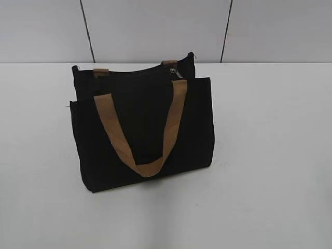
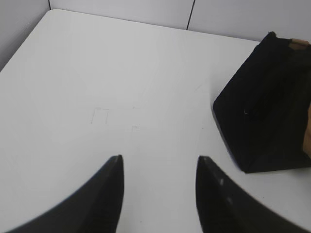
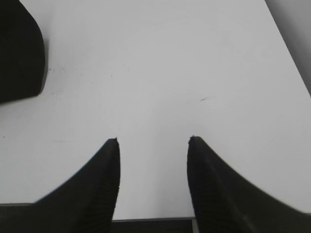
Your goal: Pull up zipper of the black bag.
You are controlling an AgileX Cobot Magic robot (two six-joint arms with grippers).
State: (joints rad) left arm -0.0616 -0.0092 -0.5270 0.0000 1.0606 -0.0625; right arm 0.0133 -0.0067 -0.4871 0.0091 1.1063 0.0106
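The black bag (image 1: 142, 127) stands upright in the middle of the white table, its tan handle (image 1: 148, 166) hanging down the front. The zipper runs along its top edge, with the small silver pull (image 1: 178, 72) near the right end. Neither arm shows in the exterior view. My left gripper (image 2: 160, 158) is open and empty over bare table, with the bag's side (image 2: 265, 107) to its right. My right gripper (image 3: 153, 140) is open and empty near the table's front edge, with a corner of the bag (image 3: 19, 53) at the upper left.
The white table (image 1: 270, 155) spreads on all sides of the bag. A grey panelled wall (image 1: 155, 26) stands behind it. The table's front edge shows in the right wrist view (image 3: 150, 219).
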